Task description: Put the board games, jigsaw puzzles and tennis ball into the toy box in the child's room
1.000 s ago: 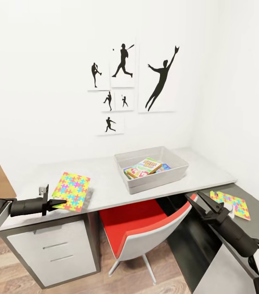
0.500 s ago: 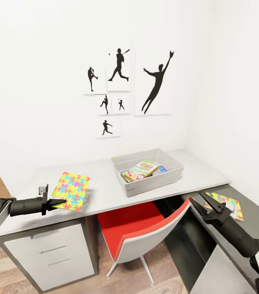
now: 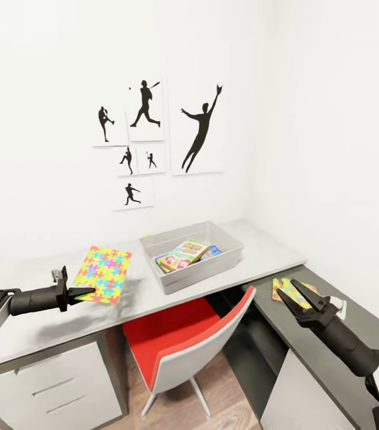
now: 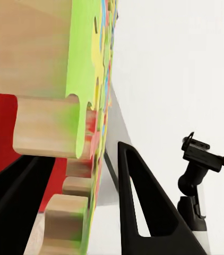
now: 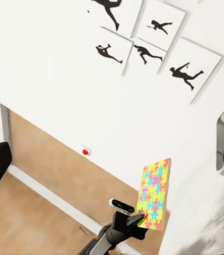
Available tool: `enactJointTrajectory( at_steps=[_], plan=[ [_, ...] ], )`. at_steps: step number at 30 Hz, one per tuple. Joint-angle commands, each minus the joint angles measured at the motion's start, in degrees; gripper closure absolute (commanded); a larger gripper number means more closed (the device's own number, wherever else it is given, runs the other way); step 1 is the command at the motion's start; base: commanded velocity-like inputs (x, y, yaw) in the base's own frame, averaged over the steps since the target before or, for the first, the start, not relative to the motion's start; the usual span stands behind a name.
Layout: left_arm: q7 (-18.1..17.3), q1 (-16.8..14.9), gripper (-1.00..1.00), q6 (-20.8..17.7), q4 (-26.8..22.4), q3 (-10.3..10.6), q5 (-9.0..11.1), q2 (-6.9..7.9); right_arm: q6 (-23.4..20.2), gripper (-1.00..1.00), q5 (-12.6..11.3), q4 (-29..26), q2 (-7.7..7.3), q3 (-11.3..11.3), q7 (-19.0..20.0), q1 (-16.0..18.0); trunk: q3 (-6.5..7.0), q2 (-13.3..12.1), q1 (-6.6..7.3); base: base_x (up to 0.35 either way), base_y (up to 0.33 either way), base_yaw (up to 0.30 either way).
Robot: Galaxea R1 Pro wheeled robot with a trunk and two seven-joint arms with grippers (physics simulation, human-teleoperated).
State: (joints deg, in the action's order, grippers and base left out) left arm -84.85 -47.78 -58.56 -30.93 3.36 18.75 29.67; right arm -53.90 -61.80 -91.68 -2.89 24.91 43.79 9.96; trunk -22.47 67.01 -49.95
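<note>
Head view: the left gripper (image 3: 81,292) is seen at the near edge of the long light-grey table (image 3: 255,257), its two dark fingers closed on the near edge of a jigsaw puzzle (image 3: 103,274), which is held tilted, with its far edge raised off the table top. In the left wrist view the same jigsaw puzzle (image 4: 93,79) is shown edge-on (a wooden backing under a multicoloured face), pinched between the fingers (image 4: 144,207).

The toy box (image 3: 192,254) is placed near the middle of the table, just beside the held puzzle. Board games are seen lying inside it: a pale-green one (image 3: 183,251) on top, and a small blue one (image 3: 211,251) toward the box's right wall, partly covered.

The right gripper (image 3: 296,292) is held with its fingers spread apart above the lower dark-grey side desk (image 3: 357,322). A second jigsaw puzzle (image 3: 286,289) lies flat on that desk, directly behind the open fingers; whether it is touched cannot be told.

A red-and-grey chair (image 3: 183,340) is tucked under the table beside the white-grey drawer unit (image 3: 46,388). Black sports-silhouette pictures (image 3: 198,128) are hung on the white wall above.
</note>
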Motion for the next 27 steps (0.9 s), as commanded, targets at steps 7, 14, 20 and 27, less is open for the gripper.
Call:
enactJointTrajectory(
  at_steps=[7, 14, 20, 27],
  plan=[
    [-0.49, -0.03, 1.0, -0.51, -0.01, 0.33, 0.23, 0.71, -0.24, -1.0, 0.1, 0.01, 0.0, 0.05, 0.18, 0.06, 1.6, -2.78, 1.54, 0.0, 0.0, -0.247],
    [-0.66, -0.03, 1.0, -0.37, 0.0, 0.33, 0.27, 2.11, -0.24, -1.0, 0.1, 0.01, -0.01, 0.05, 0.2, 0.06, 3.27, -5.59, 3.08, 0.0, 0.0, -0.24],
    [-4.71, -0.03, 1.0, -0.23, -0.31, 0.28, 0.4, 6.05, -0.24, -1.0, 0.1, 0.01, -0.03, 0.08, 0.22, 0.06, 4.71, -8.0, 4.4, 0.0, 0.0, -0.226],
    [-5.15, -0.1, 1.0, 0.25, -3.57, 0.22, 0.9, 8.01, -0.25, -1.0, 0.09, 0.01, -0.09, 0.16, 0.24, 0.06, 6.42, -10.8, 5.93, 0.0, 0.0, -0.196]
  ],
)
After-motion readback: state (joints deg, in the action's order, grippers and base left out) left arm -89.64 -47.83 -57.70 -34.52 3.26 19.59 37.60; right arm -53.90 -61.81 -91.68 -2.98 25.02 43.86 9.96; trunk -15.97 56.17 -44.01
